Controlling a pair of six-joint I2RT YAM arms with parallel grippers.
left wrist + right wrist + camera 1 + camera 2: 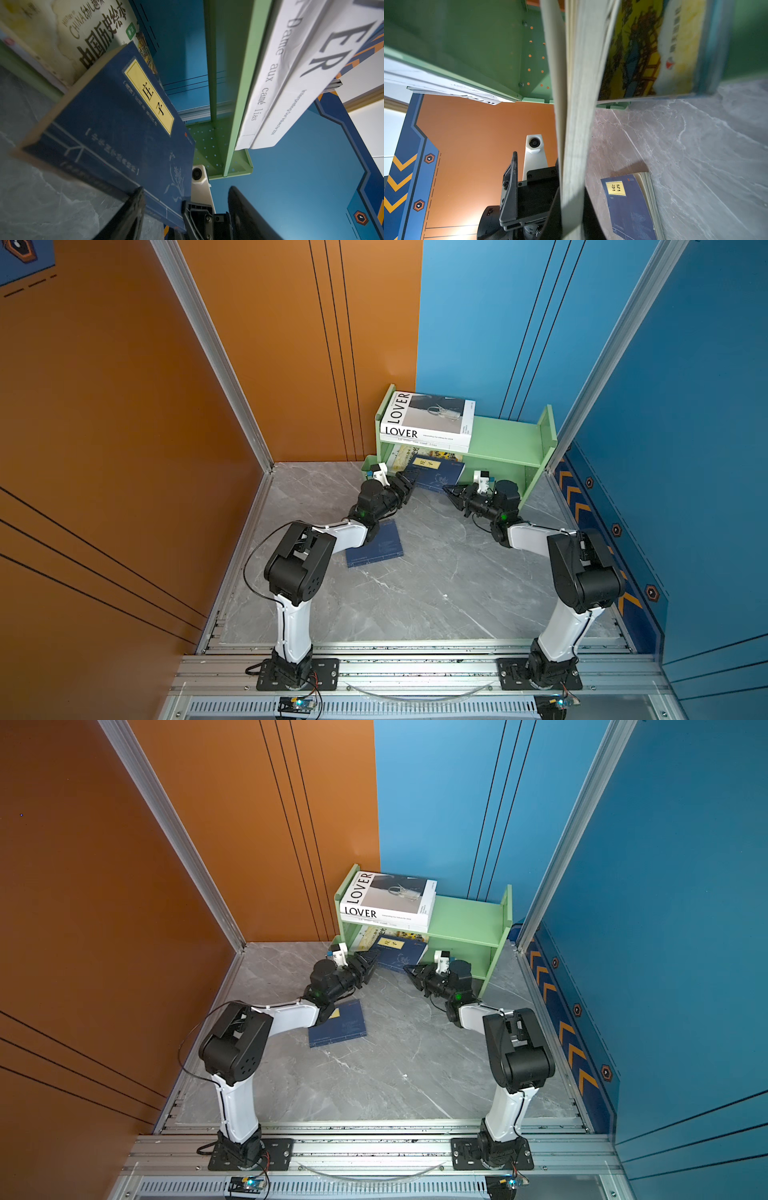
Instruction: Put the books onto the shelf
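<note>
Obs: right gripper (448, 489) pinched shut on 1 corner of navy book (440, 475); left gripper (410, 483) jaws apart, gripping nothing. Risk: book, half into shelf (507, 439) lower tier, twists free, slides onto floor (415, 593)

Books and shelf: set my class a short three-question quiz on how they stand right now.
1. True or false: the LOVER book lies on the top tier of the shelf.
2. Which claw is shut on the tilted navy book at the lower tier? A left, B right, C neither.
3. How many books lie on the table, clear of the shelf?
Key: 1 true. 2 B: the right claw grips it; the left claw is open. 3 One, the flat navy book.
</note>
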